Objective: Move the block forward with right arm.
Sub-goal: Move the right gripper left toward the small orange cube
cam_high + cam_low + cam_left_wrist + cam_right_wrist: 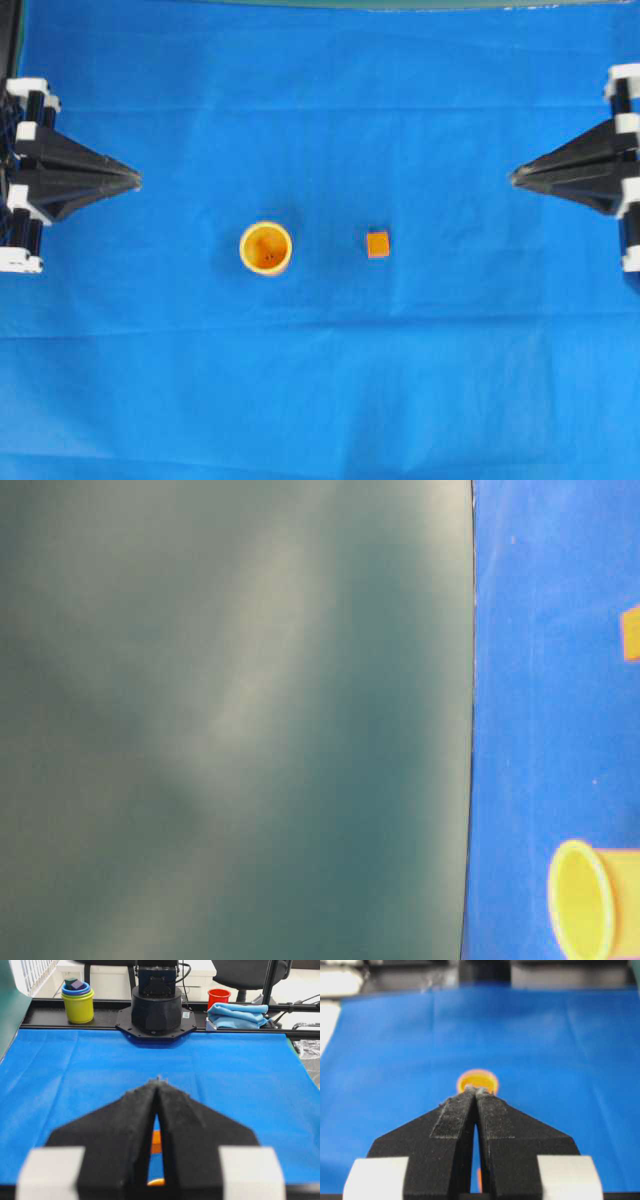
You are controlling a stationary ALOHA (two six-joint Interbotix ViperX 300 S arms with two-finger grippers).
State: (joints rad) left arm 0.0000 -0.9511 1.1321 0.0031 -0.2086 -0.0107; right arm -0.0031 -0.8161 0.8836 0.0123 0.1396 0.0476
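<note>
Nothing has been touched: the block (378,244) is sitting on the blue surface (320,380) just beside the cup (265,247), on the side nearer the right gripper (514,177). That gripper is already moving but still well away, fingers pressed together, empty. Next, I judge, comes reaching in and opening.

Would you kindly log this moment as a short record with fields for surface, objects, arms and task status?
surface: blue cloth covering the table
block: small orange cube, resting on the cloth, right of the cup in the overhead view
cup: round yellow-orange cup, upright, apart from the cube
left gripper: fingers closed, empty, at the left edge
right gripper: fingers closed, empty, at the right edge, far from the cube
task status: cube untouched
</note>
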